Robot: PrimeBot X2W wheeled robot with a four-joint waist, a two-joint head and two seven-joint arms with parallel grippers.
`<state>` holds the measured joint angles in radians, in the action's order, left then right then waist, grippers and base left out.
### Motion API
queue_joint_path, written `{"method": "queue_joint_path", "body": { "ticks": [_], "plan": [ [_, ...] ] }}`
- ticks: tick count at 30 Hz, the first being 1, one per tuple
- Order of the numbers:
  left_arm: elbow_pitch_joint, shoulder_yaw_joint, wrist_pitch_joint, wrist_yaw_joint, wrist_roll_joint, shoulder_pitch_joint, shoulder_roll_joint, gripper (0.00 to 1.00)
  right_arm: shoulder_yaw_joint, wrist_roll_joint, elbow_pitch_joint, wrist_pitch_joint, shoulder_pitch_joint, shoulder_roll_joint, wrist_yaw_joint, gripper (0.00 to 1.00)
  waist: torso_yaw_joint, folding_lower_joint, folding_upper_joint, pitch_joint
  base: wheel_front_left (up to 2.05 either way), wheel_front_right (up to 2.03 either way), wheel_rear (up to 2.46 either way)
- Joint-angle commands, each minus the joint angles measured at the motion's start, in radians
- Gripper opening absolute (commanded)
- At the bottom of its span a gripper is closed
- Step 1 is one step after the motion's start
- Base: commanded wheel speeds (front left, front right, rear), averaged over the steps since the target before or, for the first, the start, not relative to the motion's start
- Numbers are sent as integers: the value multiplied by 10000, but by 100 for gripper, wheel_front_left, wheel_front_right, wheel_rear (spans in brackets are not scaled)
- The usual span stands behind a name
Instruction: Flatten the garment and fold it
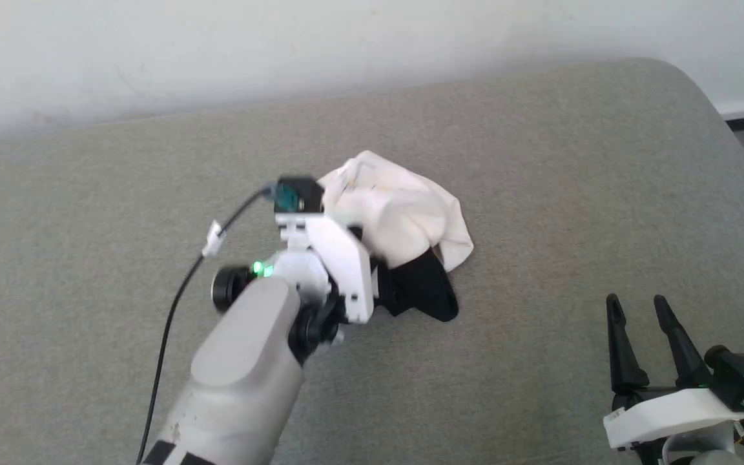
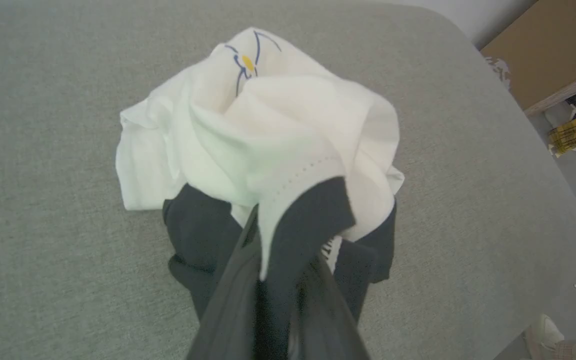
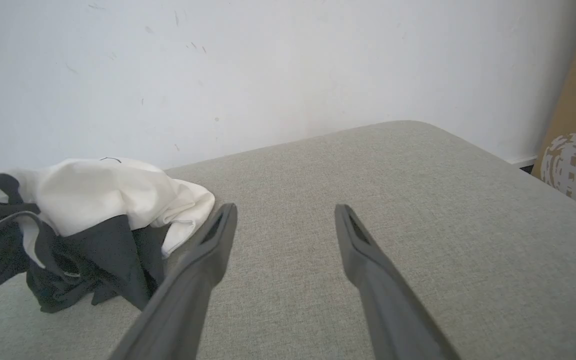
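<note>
The garment [image 1: 404, 213] lies crumpled in a heap at the middle of the grey padded surface [image 1: 540, 161], white body on top and black sleeve cloth at its near side. In the left wrist view the garment [image 2: 268, 130] shows a small yellow and blue print at its top, and my left gripper [image 2: 288, 250] is shut on a black and white fold at its near edge. My left gripper [image 1: 382, 284] sits at the heap's near left side, its fingers hidden under the wrist housing. My right gripper [image 1: 637, 310] stands open at the lower right, apart from the cloth. The right gripper [image 3: 285, 217] has nothing between its fingers, with the garment [image 3: 93, 210] to its left.
A white wall [image 1: 281, 45] runs behind the grey surface. The surface's rounded corner [image 1: 688, 84] drops to the floor at the right. A brown cardboard panel [image 2: 543, 55] and a yellow plaid item [image 2: 575, 131] lie beyond that edge. A black cable [image 1: 172, 310] trails from my left wrist.
</note>
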<state>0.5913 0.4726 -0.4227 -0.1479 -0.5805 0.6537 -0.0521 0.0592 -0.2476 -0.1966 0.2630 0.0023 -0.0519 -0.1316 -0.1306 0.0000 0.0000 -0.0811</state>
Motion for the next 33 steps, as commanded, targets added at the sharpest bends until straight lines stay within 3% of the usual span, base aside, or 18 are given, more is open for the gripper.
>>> {"method": "queue_joint_path", "body": {
  "ticks": [1, 7, 8, 10, 11, 18, 22, 28, 31, 33],
  "plan": [
    [420, 139, -12, -134, -105, -224, 15, 0, -33, -60, -33, -12, -123, 17, 9, 100, -199, 0, 0, -79, 0, 0, 0],
    [1449, 525, 137, -408, -829, -398, 17, 0, -4, -107, -74, -12, -118, 17, 9, 100, -402, 0, 0, -186, 0, 0, 0],
    [1476, 609, 279, -438, -891, -312, 17, 5, 39, -104, -72, -12, -112, 17, 9, 100, -381, 0, 0, -191, 0, 0, 0],
    [1402, 726, 589, -430, -1104, -80, 17, 64, 150, -84, -80, -12, -84, 17, 9, 100, -287, 0, 0, -154, 0, 0, 0],
    [1336, 792, 722, -397, -1204, 56, 17, 100, 206, -68, -86, -12, -64, 17, 9, 100, -231, 0, 0, -124, 0, 0, 0],
    [444, 1084, 1442, 46, -1548, 759, -2, 100, 400, 12, -69, -12, 155, 17, 9, 100, 361, 0, 0, 278, 0, 0, 0],
    [-514, 1023, 2389, 5, -1174, 563, -436, 100, 475, 54, -17, -12, 245, 17, 9, 100, 700, 0, 0, 428, 0, 0, 0],
    [-2321, 801, 4559, -288, -609, -1129, -1321, 100, 640, -46, 163, -12, 349, 17, 9, 100, 1071, 0, 0, 515, 0, 0, 0],
    [-3218, 652, 6070, 139, -512, -2269, -1783, 100, 740, -107, 308, -12, 427, 17, 9, 100, 1204, 0, 0, 523, 0, 0, 0],
    [-3547, 414, 6607, 82, -312, -3049, -2095, 100, 777, -120, 390, -12, 496, 17, 9, 100, 1265, 0, 0, 523, 0, 0, 0]
  ]
}}
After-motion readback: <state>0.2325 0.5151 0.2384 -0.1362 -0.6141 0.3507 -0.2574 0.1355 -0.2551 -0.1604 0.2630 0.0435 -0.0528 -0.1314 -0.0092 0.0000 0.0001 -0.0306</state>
